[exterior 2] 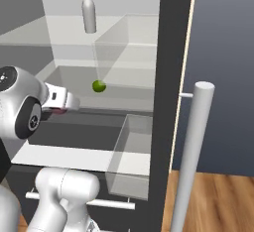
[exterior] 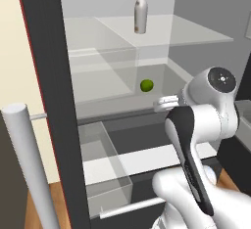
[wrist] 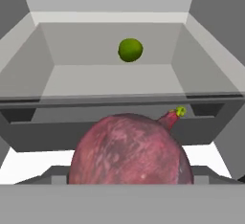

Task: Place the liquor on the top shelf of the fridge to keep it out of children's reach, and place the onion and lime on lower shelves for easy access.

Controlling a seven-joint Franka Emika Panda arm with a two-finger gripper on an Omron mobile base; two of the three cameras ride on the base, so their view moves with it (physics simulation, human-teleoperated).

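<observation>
Pinkish-red fills the lower centre of the hand view: one onion [wrist: 130, 150], big and close, its small stem tip pointing toward the upper right of that frame. We count one liquor [exterior: 140, 10] bottle, one lime [exterior: 146, 85], one onion. The bottle stands upright on the top shelf [exterior: 196, 34] of the fridge [exterior: 49, 76], long axis vertical, neck up, near the top centre of the left base view. The lime sits alone on a lower shelf [exterior: 98, 83], mid-frame, toward the back, well apart from the bottle above it.

Our gripper [exterior 2: 62, 106] reaches in at the left of the right base view, level with the lower shelf's front edge, with a sliver of pink showing under it. The jaws stand wide, and the onion sits right between them in the hand view; we read that as a wide grip on the onion, though the fingertips themselves are hidden behind it.

One silver bar handle [exterior 2: 191, 161] rises at lower right of the right base view.
</observation>
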